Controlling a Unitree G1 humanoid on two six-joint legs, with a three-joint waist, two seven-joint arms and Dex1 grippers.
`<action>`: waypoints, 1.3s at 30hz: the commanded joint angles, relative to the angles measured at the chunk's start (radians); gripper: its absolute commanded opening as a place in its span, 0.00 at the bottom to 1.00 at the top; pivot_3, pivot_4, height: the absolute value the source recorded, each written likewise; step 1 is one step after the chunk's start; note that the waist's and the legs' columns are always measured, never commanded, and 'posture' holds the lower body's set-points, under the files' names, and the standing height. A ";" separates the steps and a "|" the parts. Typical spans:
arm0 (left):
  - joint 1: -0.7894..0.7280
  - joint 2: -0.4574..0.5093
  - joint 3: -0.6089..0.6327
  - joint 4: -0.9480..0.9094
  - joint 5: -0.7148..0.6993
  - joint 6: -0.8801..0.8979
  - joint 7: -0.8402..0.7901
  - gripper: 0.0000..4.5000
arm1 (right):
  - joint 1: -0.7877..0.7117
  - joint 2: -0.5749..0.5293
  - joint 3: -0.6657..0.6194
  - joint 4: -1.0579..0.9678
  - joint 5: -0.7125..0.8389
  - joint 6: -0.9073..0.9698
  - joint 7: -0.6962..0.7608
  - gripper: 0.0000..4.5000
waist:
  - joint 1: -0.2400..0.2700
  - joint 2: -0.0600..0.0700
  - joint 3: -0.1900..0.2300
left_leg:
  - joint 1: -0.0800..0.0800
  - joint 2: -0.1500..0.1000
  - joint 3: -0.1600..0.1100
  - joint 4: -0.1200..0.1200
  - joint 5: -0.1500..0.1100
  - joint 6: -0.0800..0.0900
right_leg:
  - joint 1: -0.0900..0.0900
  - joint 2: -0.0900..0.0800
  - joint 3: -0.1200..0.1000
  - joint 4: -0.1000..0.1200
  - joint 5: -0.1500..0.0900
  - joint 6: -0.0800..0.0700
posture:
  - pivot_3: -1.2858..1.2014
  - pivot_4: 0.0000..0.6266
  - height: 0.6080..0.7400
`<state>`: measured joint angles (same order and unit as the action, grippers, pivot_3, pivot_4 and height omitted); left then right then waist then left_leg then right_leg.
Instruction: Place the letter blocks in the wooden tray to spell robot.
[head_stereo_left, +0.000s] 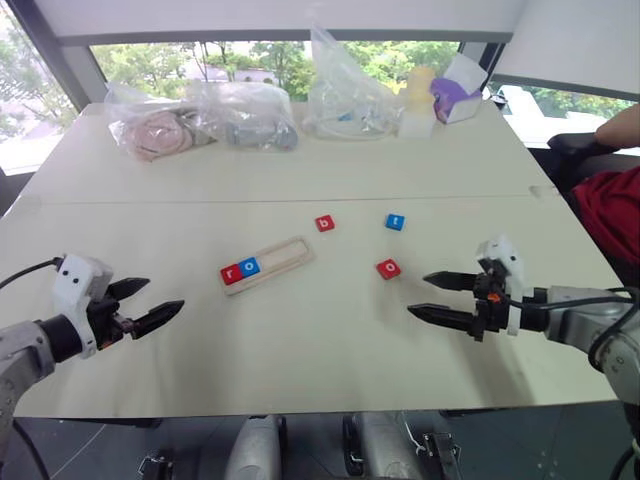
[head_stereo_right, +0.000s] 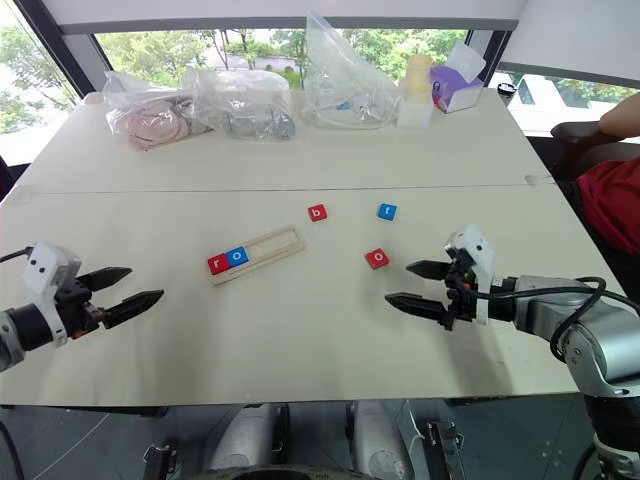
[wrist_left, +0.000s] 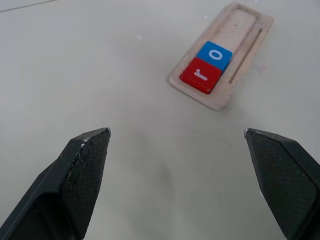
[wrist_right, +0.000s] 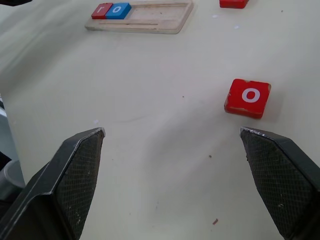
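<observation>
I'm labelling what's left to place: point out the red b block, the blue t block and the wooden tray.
red b block (head_stereo_left: 324, 223): left eye view, its top face.
blue t block (head_stereo_left: 395, 222): left eye view, its top face.
wooden tray (head_stereo_left: 290, 252): left eye view, bare slot floor.

Left hand and right hand hover (fingers spread wide).
</observation>
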<state>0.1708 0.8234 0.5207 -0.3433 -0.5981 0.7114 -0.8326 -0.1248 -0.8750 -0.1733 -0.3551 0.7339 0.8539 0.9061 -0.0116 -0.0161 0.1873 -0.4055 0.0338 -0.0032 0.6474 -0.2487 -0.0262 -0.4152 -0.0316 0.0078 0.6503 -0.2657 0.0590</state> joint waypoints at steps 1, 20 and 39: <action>-0.019 0.019 -0.015 -0.003 0.007 -0.022 -0.010 1.00 | 0.004 0.016 -0.025 -0.043 0.021 0.000 -0.017 0.99 | 0.000 0.000 0.000 | 0.000 0.000 0.000 0.000 0.000 0.000 | 0.000 0.000 0.000 0.000 0.000 0.000 | 0.52 0.24 1.00; 0.005 0.018 -0.027 -0.030 -0.010 0.003 -0.010 1.00 | -0.041 0.061 0.011 -0.060 0.042 0.023 -0.063 0.99 | 0.000 0.000 0.000 | 0.000 0.000 0.000 0.000 0.000 0.000 | 0.000 0.000 0.001 0.000 0.000 0.000 | 0.52 0.24 1.00; -0.014 0.083 -0.048 0.031 0.054 -0.063 -0.056 1.00 | -0.059 0.060 0.034 -0.053 0.037 0.029 -0.045 0.99 | 0.000 0.000 0.000 | 0.000 0.000 0.000 0.000 0.000 0.000 | -0.001 0.000 0.001 0.000 0.000 0.000 | 0.52 0.24 1.00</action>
<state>0.1758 0.8815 0.4684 -0.3206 -0.5633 0.6840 -0.8673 -0.1597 -0.8082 -0.1362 -0.3991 0.7600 0.8860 0.8493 -0.0120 -0.0161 0.1874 -0.4054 0.0339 -0.0029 0.6475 -0.2487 -0.0262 -0.4159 -0.0313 0.0086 0.6506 -0.2656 0.0589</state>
